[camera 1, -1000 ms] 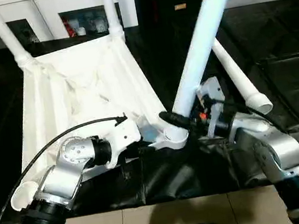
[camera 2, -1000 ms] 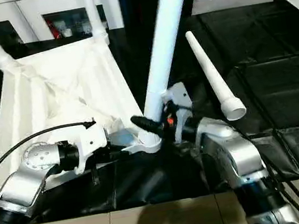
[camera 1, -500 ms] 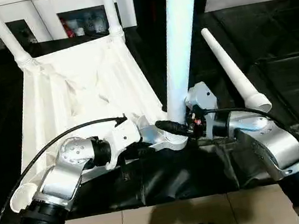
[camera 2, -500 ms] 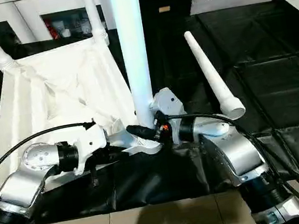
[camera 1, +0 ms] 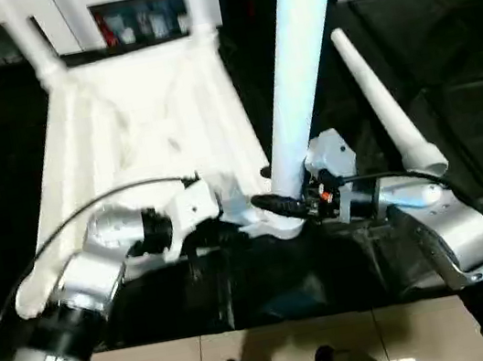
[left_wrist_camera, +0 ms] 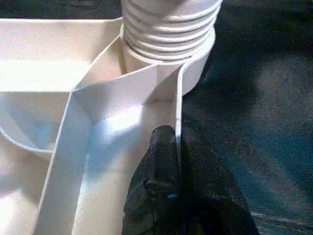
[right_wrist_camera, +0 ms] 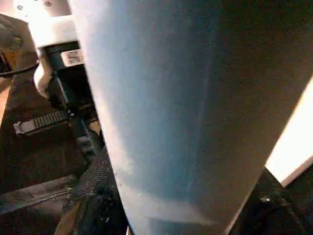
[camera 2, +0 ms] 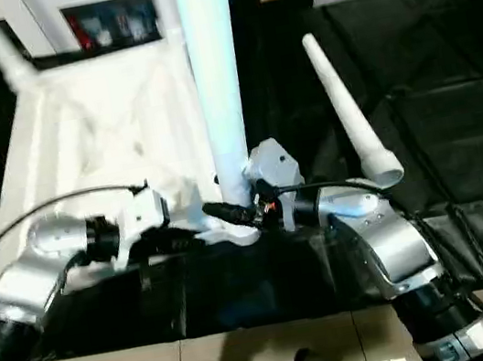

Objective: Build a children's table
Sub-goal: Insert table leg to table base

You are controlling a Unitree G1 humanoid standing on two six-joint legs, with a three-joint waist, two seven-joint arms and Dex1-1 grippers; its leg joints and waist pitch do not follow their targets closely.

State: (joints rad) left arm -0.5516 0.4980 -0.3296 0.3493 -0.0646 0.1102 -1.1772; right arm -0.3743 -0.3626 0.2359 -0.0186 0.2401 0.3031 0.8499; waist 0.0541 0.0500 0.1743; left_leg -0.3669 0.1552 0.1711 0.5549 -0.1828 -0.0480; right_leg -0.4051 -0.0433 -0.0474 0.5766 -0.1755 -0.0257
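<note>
The upturned table top lay on a black mat, two legs already standing at its far corners. The left gripper was pinched shut on the top's near rim. The right gripper clasped an upright leg in the near-right socket. A spare leg lay just right.
</note>
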